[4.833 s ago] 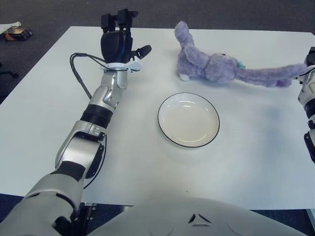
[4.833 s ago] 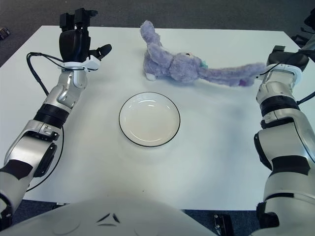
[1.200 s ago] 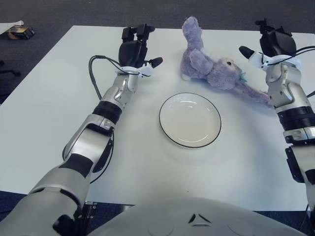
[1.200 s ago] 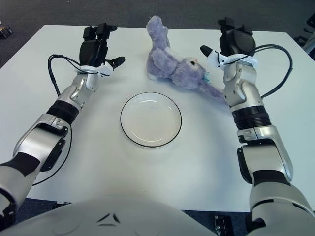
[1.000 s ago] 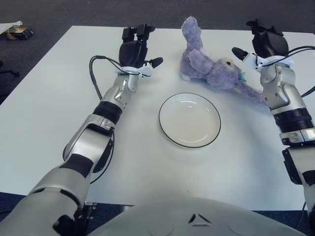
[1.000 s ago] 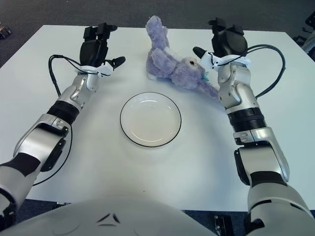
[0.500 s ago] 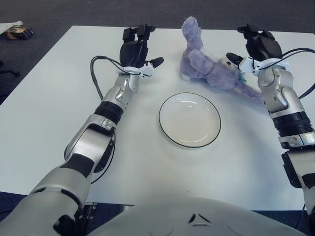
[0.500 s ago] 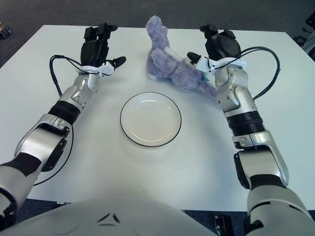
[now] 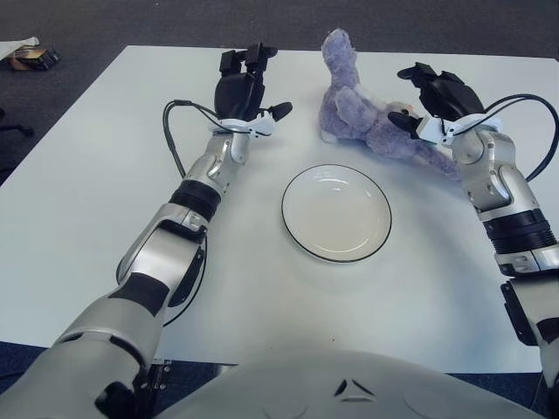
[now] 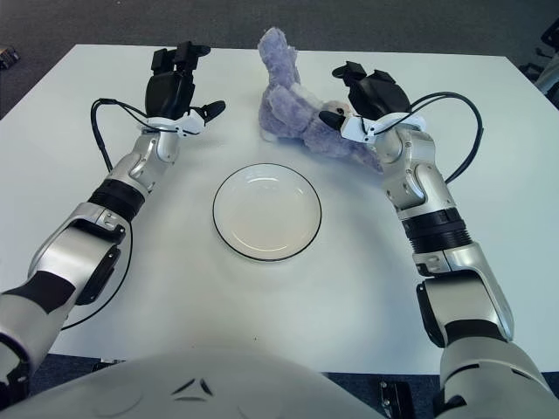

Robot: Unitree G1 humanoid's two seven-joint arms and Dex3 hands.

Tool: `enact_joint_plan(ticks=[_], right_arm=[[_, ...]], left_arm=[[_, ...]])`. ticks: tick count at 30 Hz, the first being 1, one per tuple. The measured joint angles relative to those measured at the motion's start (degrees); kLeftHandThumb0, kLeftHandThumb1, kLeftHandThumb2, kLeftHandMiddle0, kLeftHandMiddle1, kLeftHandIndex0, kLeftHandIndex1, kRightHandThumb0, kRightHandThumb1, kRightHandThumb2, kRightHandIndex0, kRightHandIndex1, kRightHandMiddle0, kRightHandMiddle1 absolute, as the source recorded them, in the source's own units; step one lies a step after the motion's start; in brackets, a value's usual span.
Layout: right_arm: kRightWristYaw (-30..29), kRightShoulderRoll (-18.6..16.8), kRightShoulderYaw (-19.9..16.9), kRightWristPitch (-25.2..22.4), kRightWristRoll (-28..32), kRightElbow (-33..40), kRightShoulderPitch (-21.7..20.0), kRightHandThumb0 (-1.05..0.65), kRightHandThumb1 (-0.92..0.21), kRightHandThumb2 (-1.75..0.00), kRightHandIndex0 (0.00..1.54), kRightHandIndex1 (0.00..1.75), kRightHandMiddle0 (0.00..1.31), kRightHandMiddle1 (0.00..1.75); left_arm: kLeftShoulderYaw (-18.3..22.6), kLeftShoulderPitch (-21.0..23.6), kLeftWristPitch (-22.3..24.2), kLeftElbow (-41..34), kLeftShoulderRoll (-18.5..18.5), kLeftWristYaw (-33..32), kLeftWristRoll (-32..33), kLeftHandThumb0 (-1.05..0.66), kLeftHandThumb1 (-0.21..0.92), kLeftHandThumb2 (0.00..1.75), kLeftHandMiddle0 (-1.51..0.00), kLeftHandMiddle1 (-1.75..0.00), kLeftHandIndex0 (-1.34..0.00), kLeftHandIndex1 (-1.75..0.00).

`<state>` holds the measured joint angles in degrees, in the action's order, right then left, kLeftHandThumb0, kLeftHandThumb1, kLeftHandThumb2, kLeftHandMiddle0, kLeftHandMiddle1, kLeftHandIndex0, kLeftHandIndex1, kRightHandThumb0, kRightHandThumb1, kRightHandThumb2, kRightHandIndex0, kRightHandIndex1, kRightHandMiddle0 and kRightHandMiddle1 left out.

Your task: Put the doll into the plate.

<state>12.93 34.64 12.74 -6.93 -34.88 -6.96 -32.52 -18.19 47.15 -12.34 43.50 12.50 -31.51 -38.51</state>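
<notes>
In the left eye view, the purple plush doll [image 9: 362,113] lies on the far part of the white desk [image 9: 79,218], one leg pointing away from the robot and its long ears stretching toward the robot's right. It is beyond the white plate [image 9: 336,212], near it but apart from its dark rim, and the plate holds nothing. The right robot hand [image 9: 434,96] is over the doll's head end, fingers spread, with one dark fingertip against the fur; it has no grasp on the doll. The left robot hand [image 9: 243,85] stands upright just to the left of the doll, clear of it, fingers loosely extended and holding nothing, with a black cable [image 9: 175,131] looping off its wrist. A small dark object [image 9: 31,58] lies on the floor past the desk's far left corner. In the right eye view, the same layout shows: the doll [image 10: 301,109] sits beyond the plate [image 10: 266,212], the right robot hand [image 10: 367,100] rests open over the doll's head with a finger touching it, and the left robot hand [image 10: 175,83] stays open beside the doll's legs, apart from them.
</notes>
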Motion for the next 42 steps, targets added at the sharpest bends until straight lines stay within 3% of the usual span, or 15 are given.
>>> enact_joint_plan(ticks=[11, 22, 32, 42], right_arm=[[8.5, 0.6, -0.6, -2.6, 2.0, 3.4, 1.8, -0.93, -0.92, -0.93, 0.08, 0.93, 0.00, 0.57], [13.5, 0.8, -1.8, -6.2, 2.6, 7.6, 3.3, -0.97, -0.92, -0.95, 0.08, 0.92, 0.00, 0.57], [15.2, 0.8, -1.9, -6.7, 2.7, 8.7, 5.3, -0.99, -0.92, -0.95, 0.07, 0.90, 0.00, 0.55], [13.1, 0.7, -1.8, -4.1, 2.8, 6.3, 6.6, -0.99, -0.92, -0.95, 0.06, 0.91, 0.00, 0.55]], left_arm=[[0.1, 0.0, 0.0, 0.1, 0.0, 0.2, 0.3, -0.49, 0.58, 0.91, 0.00, -0.79, 0.00, -0.97], [0.1, 0.0, -0.1, 1.0, 0.0, 0.2, 1.4, -0.50, 0.57, 0.90, 0.00, -0.81, 0.00, -1.00], [0.1, 0.0, -0.2, 1.6, 0.0, 0.2, 1.6, -0.49, 0.57, 0.91, 0.00, -0.85, 0.00, -1.02], [-0.2, 0.0, -0.8, 2.0, 0.0, -0.1, 1.5, -0.47, 0.56, 0.93, 0.00, -0.88, 0.00, -1.05]])
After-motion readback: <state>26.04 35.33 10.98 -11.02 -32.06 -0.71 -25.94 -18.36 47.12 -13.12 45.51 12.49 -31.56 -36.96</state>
